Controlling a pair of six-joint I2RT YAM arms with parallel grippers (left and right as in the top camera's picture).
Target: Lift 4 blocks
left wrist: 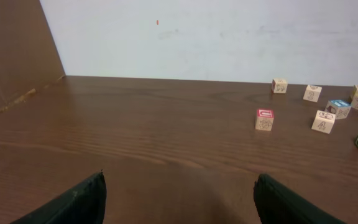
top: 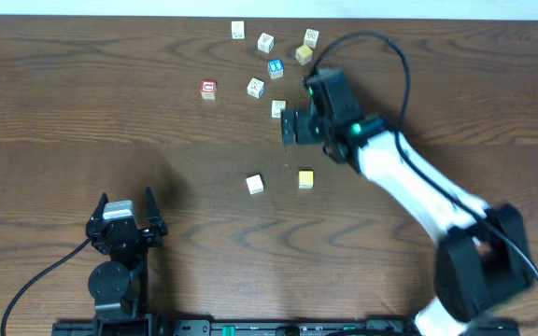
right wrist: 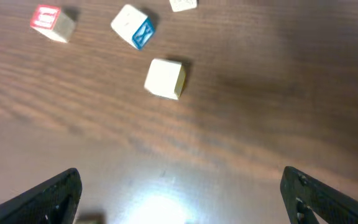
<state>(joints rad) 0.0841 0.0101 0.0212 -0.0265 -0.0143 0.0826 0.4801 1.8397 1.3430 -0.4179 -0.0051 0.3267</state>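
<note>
Left end effector [top: 126, 207] sits low at the left, jaws wide, empty. Ten cubes on the surface [top: 45, 112]: one red-faced cube [top: 208, 90], one blue-faced cube [top: 276, 68], eight plain blocks [top: 255, 88] (cream, two yellowish). Six plain ones cluster top centre around the blue one. A white block [top: 255, 184] and a yellow block [top: 305, 178] lie apart, nearer. Right end effector [top: 287, 128] hangs open just beside the cluster, gripping nothing.

Pale yellow block [top: 305, 178] lies near cream block [top: 254, 184], apart.
</note>
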